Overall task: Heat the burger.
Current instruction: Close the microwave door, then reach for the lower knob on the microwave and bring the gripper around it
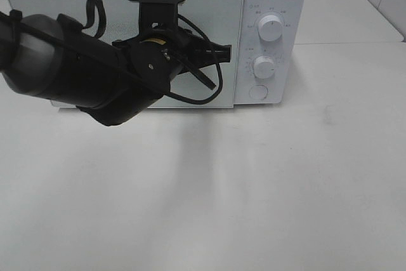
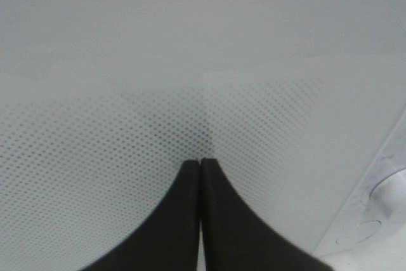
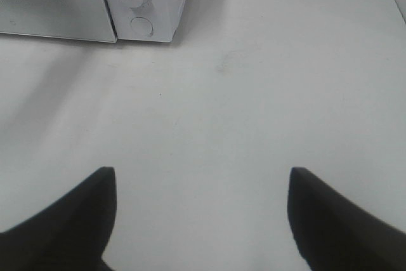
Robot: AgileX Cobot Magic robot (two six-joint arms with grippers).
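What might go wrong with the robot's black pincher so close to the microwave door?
1. The shut left gripper points at the closed microwave door. If it pushes hard, its tips might skid on the smooth front or shove the microwave back.
2. The lower knob sits just beside the door, so a sideways slip might turn it.
3. No burger shows in any view, so the microwave might get run empty.
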